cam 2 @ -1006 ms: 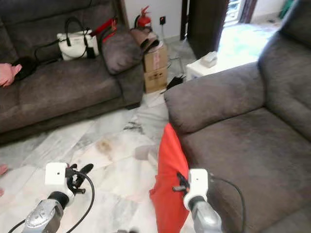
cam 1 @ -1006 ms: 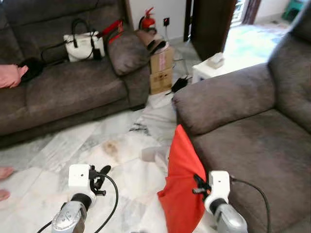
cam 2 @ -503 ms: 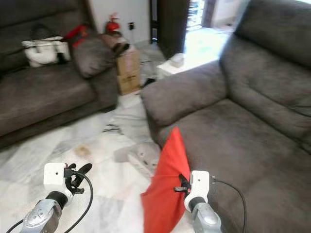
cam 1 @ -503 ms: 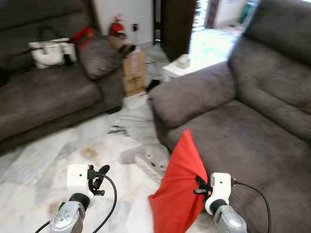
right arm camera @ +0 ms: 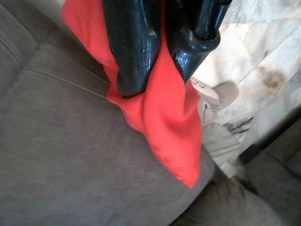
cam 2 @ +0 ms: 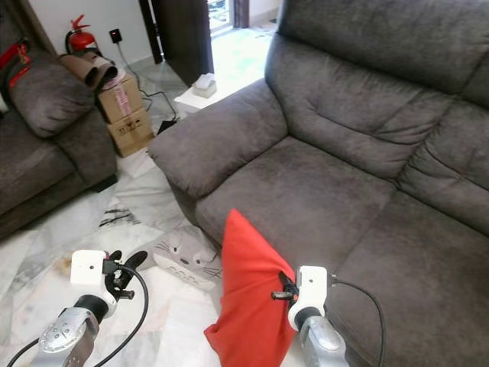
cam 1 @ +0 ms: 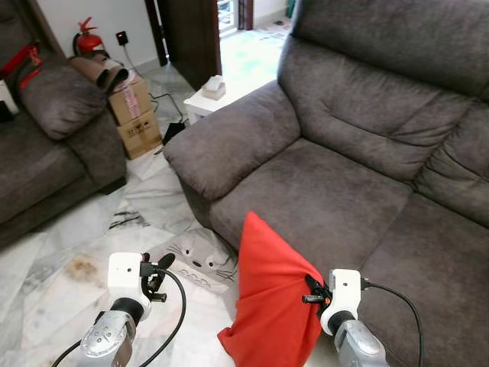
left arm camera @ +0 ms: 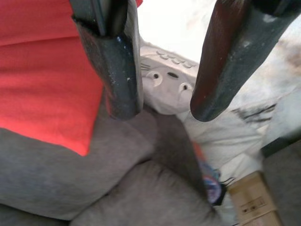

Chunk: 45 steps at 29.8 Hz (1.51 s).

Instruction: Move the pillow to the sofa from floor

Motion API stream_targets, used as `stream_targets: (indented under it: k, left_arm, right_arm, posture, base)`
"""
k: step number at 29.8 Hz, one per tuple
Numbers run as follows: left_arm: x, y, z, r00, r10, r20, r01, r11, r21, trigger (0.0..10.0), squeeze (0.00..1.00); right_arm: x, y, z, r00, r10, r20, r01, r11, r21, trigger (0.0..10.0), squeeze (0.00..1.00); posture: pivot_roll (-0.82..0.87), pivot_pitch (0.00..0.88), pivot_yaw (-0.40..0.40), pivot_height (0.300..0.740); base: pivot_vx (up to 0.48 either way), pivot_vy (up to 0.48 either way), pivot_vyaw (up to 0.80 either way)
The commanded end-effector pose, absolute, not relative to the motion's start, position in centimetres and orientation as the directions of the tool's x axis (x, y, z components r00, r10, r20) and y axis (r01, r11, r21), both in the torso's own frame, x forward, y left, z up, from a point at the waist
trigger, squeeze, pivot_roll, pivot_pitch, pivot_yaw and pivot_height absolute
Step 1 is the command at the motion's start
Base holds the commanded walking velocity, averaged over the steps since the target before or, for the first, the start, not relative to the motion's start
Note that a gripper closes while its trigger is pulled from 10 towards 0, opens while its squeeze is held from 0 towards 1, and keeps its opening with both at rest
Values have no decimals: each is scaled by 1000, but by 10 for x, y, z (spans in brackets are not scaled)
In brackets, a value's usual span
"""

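I can't see the right claw's [cam 1: 307, 289] fingertips; they sink into the red pillow [cam 1: 271, 306], whose lower corner the near edge cuts off. The pillow hides part of the grey cat-face cushion [cam 1: 200, 260] on the floor. The far-left sofa [cam 1: 46, 153] runs off frame. Print on the cardboard box [cam 1: 137, 115] is too small to read.

The right gripper [cam 2: 280, 293] is clamping the edge of the red pillow [cam 2: 246, 302], which is hanging upright against the front edge of the grey sofa [cam 2: 359, 191]. The left gripper [cam 2: 131, 262] is hovering over the marble floor [cam 2: 46, 237], near a grey cat-faced cushion [cam 2: 186, 260] that is lying beside the pillow. A cardboard box [cam 2: 122, 103] is standing further back
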<state>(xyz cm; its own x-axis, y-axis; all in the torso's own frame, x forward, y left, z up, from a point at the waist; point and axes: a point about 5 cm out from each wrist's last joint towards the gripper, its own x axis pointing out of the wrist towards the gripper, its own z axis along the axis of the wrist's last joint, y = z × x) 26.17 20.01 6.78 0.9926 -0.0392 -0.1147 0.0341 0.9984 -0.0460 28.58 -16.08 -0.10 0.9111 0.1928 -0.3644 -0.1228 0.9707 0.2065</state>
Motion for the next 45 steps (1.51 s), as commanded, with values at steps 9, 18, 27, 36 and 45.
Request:
stream_targets:
  k: [9, 18, 27, 36, 45]
  left_arm:
    - [260, 204, 68, 993, -25, -114, 24, 1000, -9, 10000, 0]
    - [260, 206, 67, 992, -15, -123, 12, 1000, -19, 10000, 0]
    - [260, 208, 68, 993, -7, -120, 5, 1000, -16, 10000, 0]
    - [261, 206, 68, 991, -40, -129, 37, 999, -26, 10000, 0]
    - [256, 205, 63, 902, -329, -279, 356, 933, 50, 10000, 0]
  right_arm:
    - [297, -164, 12, 938, 164, -306, -105, 974, 200, 10000, 0]
    - [295, -167, 9, 936, 136, -324, -79, 980, 182, 10000, 0]
    - [296, -170, 9, 939, 96, -330, -42, 985, 167, 10000, 0]
    - [303, -181, 16, 945, 25, -325, 21, 990, 137, 10000, 0]
    - [301, -167, 14, 860, 311, -404, -354, 935, -34, 10000, 0]
  posture:
    - [89, 129, 54, 740]
    - [89, 137, 54, 740]
    - [90, 140, 55, 740]
    - [89, 140, 57, 740]
    - [83, 137, 63, 740]
  base:
    - [0, -77, -800]
    - [0, -213, -800]
    - [0, 0, -800]
    - [0, 0, -800]
    - [0, 0, -89]
